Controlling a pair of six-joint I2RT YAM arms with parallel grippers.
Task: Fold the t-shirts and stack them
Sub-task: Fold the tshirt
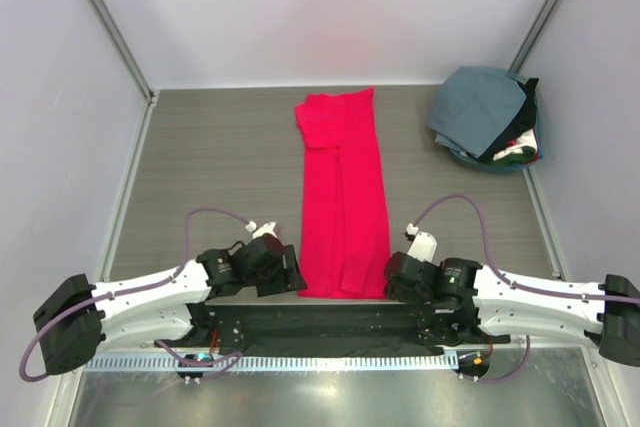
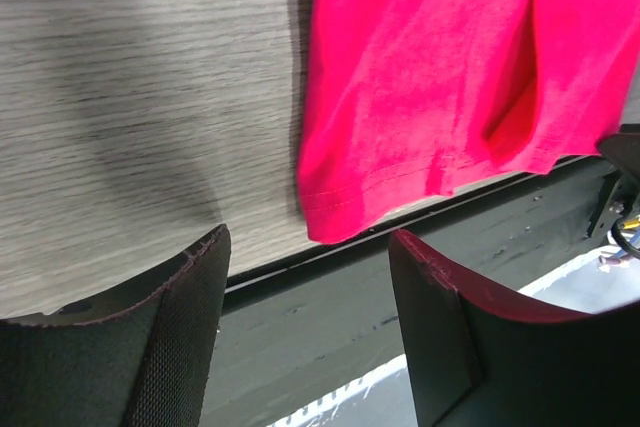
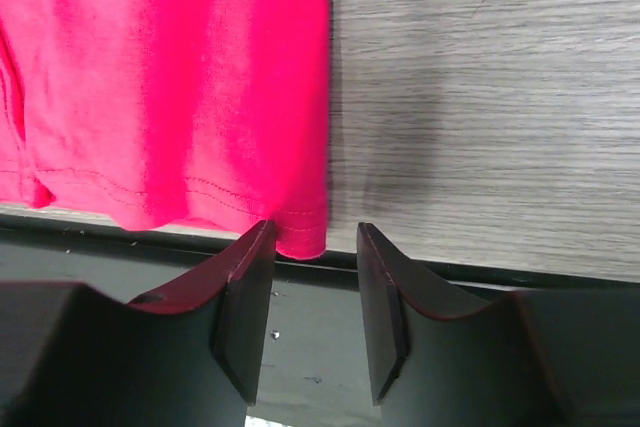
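The red t-shirt ran lengthwise away from both arms. Its near hem corners lay just ahead of the left pincer and right pincer, both open and empty.

- White plastic-shelled left arm link and its matching right arm link, each with bulky black joint housings.
- Thin purple cables arch over both arms.
- Black wedge-shaped gripper fingers have reddish edges and finely textured pad faces.

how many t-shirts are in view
2 clearly: the red t-shirt lying lengthwise mid-table, the grey-blue t-shirt topping the far-right pile; more are likely hidden under it.
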